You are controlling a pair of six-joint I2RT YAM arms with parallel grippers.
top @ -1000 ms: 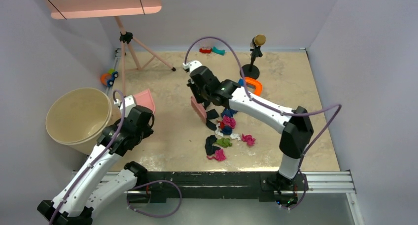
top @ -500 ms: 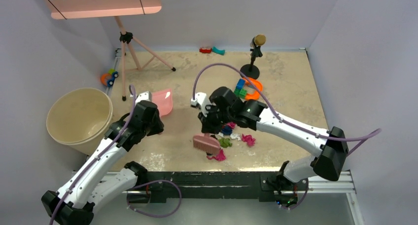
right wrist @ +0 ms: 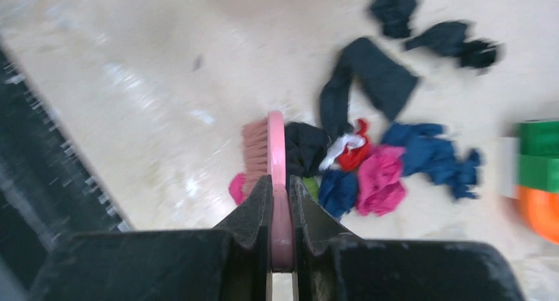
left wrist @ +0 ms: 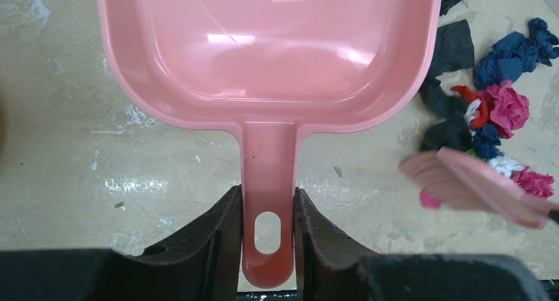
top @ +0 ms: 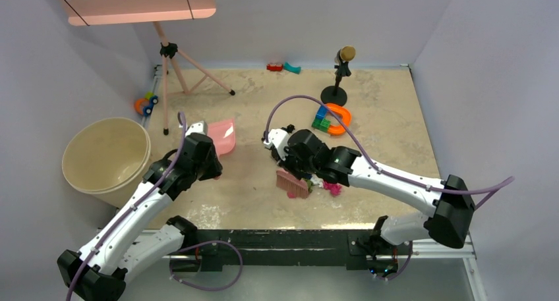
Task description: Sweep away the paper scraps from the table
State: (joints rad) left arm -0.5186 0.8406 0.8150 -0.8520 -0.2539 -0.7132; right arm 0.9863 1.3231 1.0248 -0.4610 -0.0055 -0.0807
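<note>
Seen from above, a beige bowl [top: 105, 157] stands at the left edge of the table [top: 389, 116]. To its right, the left gripper [left wrist: 267, 202] is closed firmly on the handle of a pink dustpan [left wrist: 264, 57], one finger pressed to each side just above the hanging hole. The pan's mouth points away from the wrist, and it holds nothing; whether it touches the surface cannot be told. Right of the dustpan, the right gripper [right wrist: 280, 182] has its fingers clamped on the thin handle of a pink brush [right wrist: 273, 139], bristles facing left in the wrist view. The paper scraps [right wrist: 376, 172] lie in a loose cluster on the table's front-centre, mostly on the brush's smooth side: black, red, white, dark blue and magenta bits, with a black piece touching the brush and one magenta bit under the bristles. Several black scraps sit nearer the dustpan's right wall. Farther right and back, green and blue blocks with an orange horseshoe [top: 333, 118] rest well apart from the cluster.
</note>
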